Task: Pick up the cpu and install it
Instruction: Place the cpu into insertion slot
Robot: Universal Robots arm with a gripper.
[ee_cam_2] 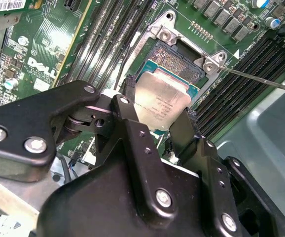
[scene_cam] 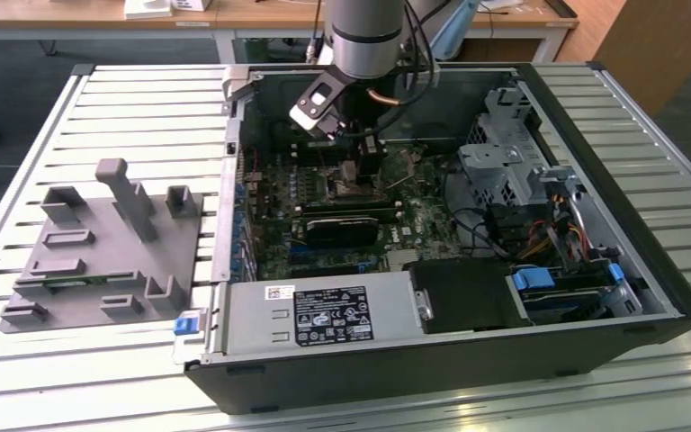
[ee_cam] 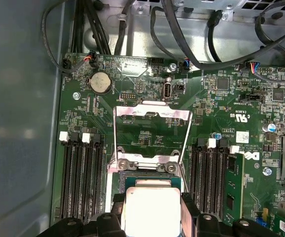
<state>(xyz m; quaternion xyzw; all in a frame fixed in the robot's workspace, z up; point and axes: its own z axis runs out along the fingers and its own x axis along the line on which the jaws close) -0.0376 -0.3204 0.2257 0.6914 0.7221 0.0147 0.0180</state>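
Cpu (ee_cam_2: 164, 101) clamped by two opposite edges in your fingers (ee_cam_2: 182, 133), held just above the open socket (ee_cam_2: 177, 59), mid-way across the motherboard (ee_cam: 83, 103), inside the case (scene_cam: 664, 292).

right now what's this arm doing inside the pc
The robot arm's gripper is reaching down into the open computer case and holds the cpu by its edges between its fingers. The chip sits right over the open socket on the motherboard, a little tilted in the second wrist view, so it does not look fully seated. The socket's load plate is flipped open. A grey tray lies outside the case, on the exterior view's left.
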